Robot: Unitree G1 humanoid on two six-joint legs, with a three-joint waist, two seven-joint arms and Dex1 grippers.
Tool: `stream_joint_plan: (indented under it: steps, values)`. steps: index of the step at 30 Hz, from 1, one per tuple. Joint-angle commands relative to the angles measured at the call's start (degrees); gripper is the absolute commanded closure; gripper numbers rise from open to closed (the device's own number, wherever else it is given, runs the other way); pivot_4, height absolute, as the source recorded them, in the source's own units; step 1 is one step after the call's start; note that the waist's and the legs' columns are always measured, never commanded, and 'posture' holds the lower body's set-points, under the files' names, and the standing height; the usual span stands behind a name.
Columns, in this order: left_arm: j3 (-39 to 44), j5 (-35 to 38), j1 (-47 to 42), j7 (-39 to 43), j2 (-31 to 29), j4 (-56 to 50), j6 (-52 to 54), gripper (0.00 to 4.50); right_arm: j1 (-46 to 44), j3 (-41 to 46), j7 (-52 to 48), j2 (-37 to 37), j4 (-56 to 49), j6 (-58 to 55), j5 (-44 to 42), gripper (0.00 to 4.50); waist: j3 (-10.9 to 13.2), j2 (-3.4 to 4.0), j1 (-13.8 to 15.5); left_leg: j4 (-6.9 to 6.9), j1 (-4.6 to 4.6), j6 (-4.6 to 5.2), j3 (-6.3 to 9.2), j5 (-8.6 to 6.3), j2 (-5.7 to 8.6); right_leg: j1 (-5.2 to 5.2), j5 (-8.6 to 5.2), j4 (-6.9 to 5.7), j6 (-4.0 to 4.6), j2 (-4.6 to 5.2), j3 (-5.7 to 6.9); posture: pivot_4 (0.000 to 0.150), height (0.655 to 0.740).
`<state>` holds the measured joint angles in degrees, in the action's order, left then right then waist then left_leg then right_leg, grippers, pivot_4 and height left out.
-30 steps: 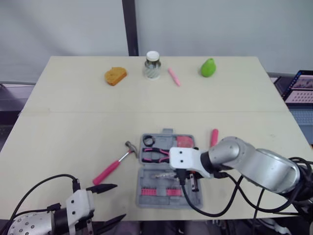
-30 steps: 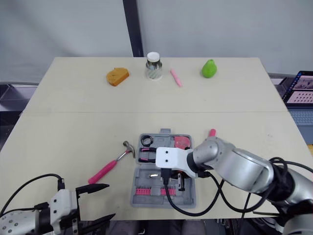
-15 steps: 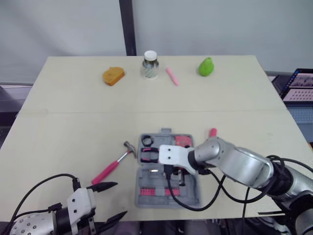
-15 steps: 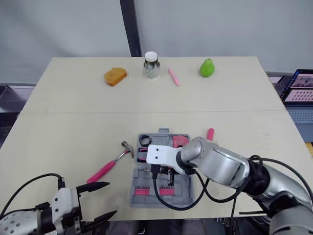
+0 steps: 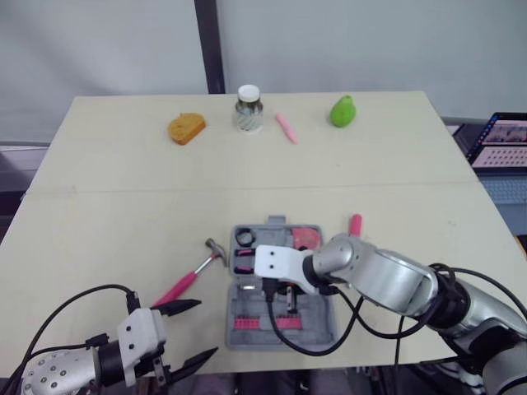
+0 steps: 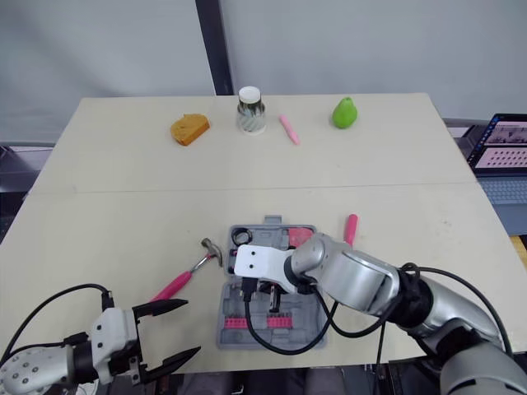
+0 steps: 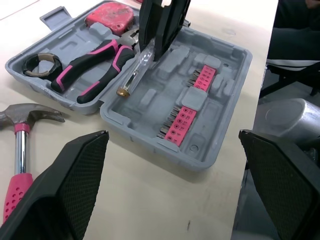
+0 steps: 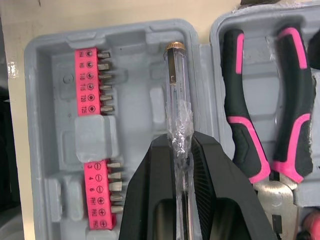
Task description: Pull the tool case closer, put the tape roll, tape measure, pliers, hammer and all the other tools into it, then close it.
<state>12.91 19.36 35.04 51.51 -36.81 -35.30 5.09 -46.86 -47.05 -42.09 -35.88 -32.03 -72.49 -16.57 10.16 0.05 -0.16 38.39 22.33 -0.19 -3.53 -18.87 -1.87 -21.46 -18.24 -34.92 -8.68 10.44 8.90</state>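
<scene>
The grey tool case (image 5: 321, 329) lies open at the table's front middle. In it are a black tape roll (image 5: 240, 238), pink-and-black pliers (image 8: 235, 100), a red tape measure (image 7: 110, 14) and pink bit strips (image 8: 95, 75). My right gripper (image 8: 176, 142) hovers over the case, shut on a clear screwdriver (image 8: 176, 85) that points along the case's hinge line. The pink-handled hammer (image 5: 185, 282) rests on the table left of the case. A pink-handled tool (image 5: 355, 224) lies just right of it. At the front left edge my left gripper (image 5: 206, 329) is open and holds nothing.
Along the back of the table stand an orange bread-like piece (image 5: 186, 127), a jar with a white lid (image 5: 247, 109), a pink stick (image 5: 285, 127) and a green pear (image 5: 342, 111). A laptop (image 5: 504, 141) sits off the right edge.
My right gripper has slid left across the open case with the clear screwdriver in it. The left gripper has edged slightly toward the case. The camera has shifted a little.
</scene>
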Motion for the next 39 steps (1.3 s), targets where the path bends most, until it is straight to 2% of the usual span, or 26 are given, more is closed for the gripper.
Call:
stream_joint_plan:
  steps: [1, 39]
  values:
    - [-0.2, 0.9, 0.1, -0.2, -0.2, -2.0, 0.0, 0.0, 0.1, -0.2, 0.4, 0.2, -0.7, 0.9, 0.7, 4.48, 0.0, 0.0, 0.0, 0.0, 0.0, 0.0, 0.0, 0.0, 0.0, 0.0, 0.0, -0.01, 0.0, 0.0, 0.0, 0.15, 0.74]
    - [-0.3, 0.8, -1.1, -0.2, -0.6, -1.7, 0.8, 0.0, 2.0, -3.6, 0.2, 3.2, 3.0, 4.2, 5.1, 4.48, 0.0, -0.01, -0.1, 0.0, -0.01, 0.0, -0.01, 0.0, 0.0, -0.03, 0.0, -0.04, 0.0, 0.0, 0.0, 0.15, 0.74]
